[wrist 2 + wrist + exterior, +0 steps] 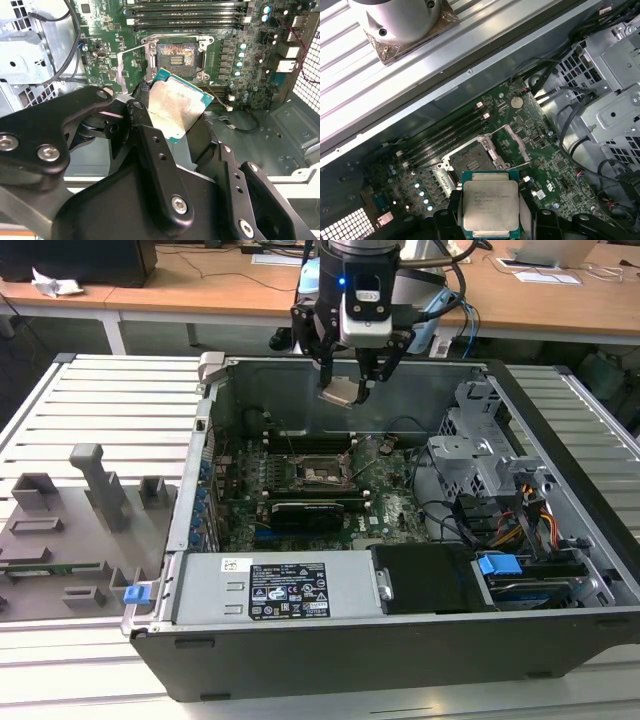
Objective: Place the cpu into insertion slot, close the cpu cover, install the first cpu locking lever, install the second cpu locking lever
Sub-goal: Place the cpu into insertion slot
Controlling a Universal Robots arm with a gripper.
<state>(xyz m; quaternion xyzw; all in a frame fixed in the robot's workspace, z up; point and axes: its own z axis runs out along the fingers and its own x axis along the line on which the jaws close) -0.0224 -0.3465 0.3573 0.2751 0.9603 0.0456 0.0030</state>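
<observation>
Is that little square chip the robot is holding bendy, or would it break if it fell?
Probably stiff: the chip looks flat though the end effector grips just its edges. Likely light, since it is thin and small. Its smooth metal top looks slippery, and a drop onto the circuit board might harm it.
</observation>
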